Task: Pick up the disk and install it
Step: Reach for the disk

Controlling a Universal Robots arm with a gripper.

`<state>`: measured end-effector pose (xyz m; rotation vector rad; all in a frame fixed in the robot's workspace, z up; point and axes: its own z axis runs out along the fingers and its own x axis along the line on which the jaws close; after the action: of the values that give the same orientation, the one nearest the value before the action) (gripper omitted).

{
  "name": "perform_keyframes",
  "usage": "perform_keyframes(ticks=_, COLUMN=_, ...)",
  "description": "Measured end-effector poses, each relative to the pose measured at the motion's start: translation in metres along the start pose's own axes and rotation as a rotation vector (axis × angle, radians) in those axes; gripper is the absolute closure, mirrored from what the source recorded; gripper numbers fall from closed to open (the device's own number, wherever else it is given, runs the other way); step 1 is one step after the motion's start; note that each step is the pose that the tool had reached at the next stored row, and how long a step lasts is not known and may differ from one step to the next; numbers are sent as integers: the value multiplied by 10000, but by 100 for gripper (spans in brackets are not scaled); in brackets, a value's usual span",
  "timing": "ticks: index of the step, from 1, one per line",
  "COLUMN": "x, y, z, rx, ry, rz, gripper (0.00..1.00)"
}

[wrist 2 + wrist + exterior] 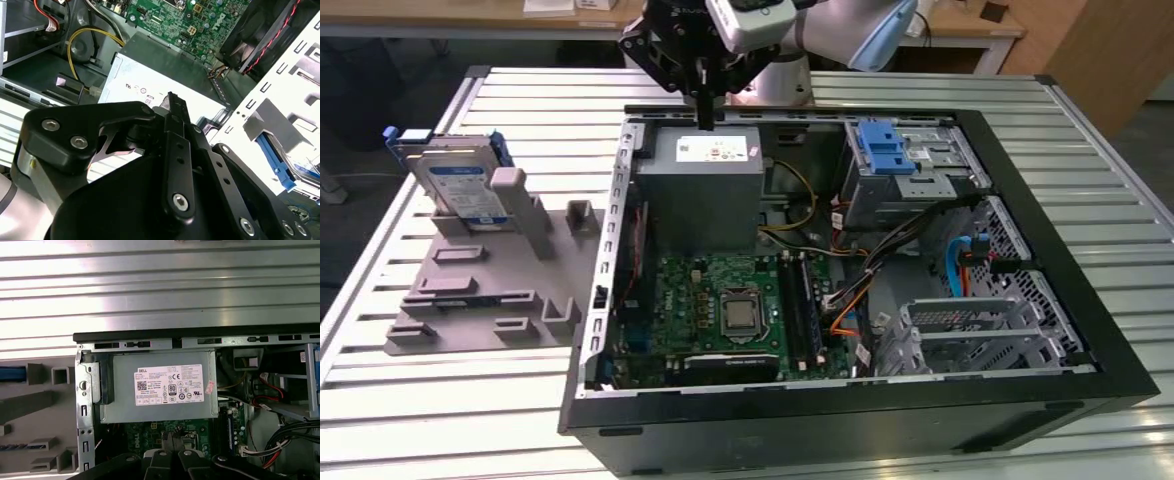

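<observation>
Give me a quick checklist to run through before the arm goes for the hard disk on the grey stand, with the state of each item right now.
1. Disk ready for pickup: ok. The disk stands upright in the grey stand, at the exterior view's left of the computer case.
2. Gripper empty: ok. The gripper holds nothing.
3. Jaws open for a grasp: not ok. They are shut.
4. Gripper at the disk: not ok. It hangs over the power supply, apart from the disk.
5. Drive cage free to take the disk: cannot tell.
</observation>
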<state>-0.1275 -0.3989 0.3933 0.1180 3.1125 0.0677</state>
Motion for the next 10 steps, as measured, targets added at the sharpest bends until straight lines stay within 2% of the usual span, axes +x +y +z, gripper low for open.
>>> perform_keyframes(ticks=10, x=47, y=-3, z=0, rx=0, ry=0, rz=0, gripper=89)
